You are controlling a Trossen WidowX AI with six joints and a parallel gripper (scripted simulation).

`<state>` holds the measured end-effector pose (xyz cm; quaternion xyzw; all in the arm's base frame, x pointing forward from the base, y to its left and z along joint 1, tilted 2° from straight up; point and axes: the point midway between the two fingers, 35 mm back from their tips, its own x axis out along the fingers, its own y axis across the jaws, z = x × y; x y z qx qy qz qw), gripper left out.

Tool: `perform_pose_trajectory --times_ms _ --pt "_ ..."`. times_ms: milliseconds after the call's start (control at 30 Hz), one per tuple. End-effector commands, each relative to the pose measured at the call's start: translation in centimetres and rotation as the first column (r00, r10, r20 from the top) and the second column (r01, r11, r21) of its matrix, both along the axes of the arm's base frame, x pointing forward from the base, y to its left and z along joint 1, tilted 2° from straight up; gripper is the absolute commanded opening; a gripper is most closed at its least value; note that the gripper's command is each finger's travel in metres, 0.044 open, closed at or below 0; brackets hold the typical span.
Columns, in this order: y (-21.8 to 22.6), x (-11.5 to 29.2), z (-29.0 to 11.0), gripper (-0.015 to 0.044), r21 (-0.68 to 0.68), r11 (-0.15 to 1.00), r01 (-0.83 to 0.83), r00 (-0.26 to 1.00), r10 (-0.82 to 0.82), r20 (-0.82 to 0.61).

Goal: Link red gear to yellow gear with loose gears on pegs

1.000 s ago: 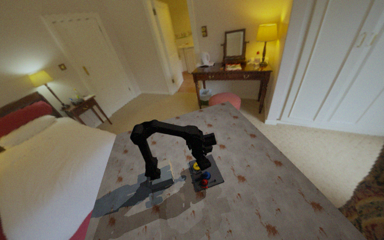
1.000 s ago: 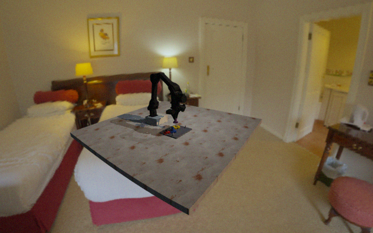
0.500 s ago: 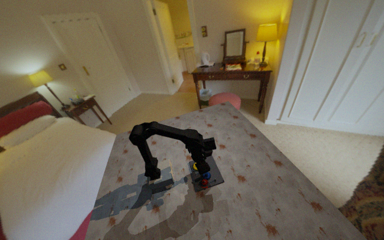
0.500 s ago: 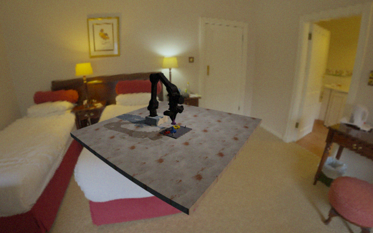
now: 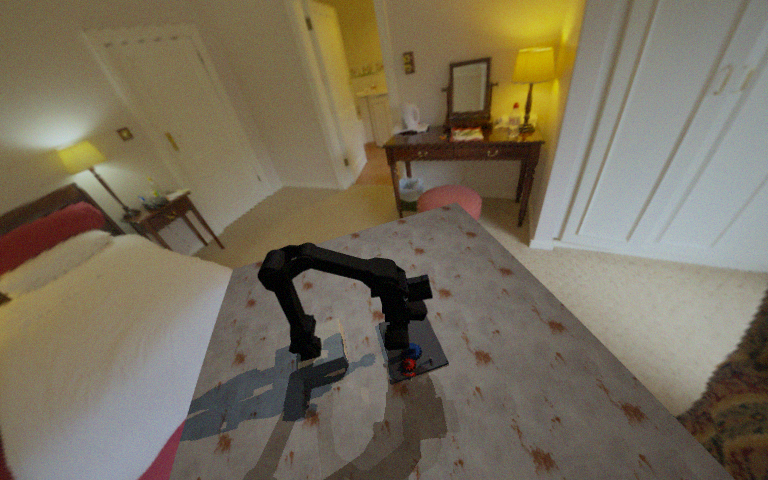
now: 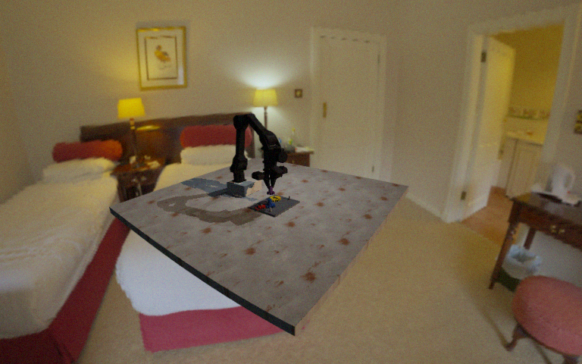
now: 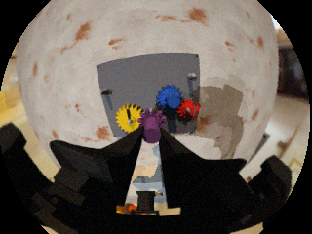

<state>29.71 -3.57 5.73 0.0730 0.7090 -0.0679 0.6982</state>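
My gripper (image 6: 270, 189) (image 7: 151, 131) is shut on the hub of a purple gear (image 6: 270, 192) (image 7: 152, 116), held above the grey board (image 6: 285, 207) (image 7: 132, 78) (image 5: 431, 339). In the wrist view it appears between the yellow gear (image 7: 121, 118) (image 6: 275, 199), which has a black stripe, and the blue gear (image 7: 169, 97) (image 5: 415, 350). The blue gear is on the board beside the red gear (image 7: 188, 110) (image 5: 408, 365) (image 6: 260, 206). The arm hides the yellow and purple gears in the top view. Any peg under the purple gear is hidden.
Two bare pegs show in the wrist view, one at the left (image 7: 106, 92) and one at the upper right (image 7: 192, 76). The arm's base stands on the table (image 5: 509, 396) (image 6: 257, 265) near the board. No loose gears are visible on the table.
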Motion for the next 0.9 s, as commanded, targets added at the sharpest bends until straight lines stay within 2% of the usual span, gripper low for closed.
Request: perform_pose_trajectory --times_ms 0,433,867 --pt "-0.04 -0.04 0.03 0.0000 -0.005 0.993 0.115 0.993 -0.115 -0.002" --pt "-0.04 -0.04 0.06 0.0000 -0.011 0.882 0.471 0.882 -0.471 -0.003" --pt "-0.01 -0.02 -0.24 0.0000 -0.012 0.869 0.495 0.869 -0.495 -0.002"
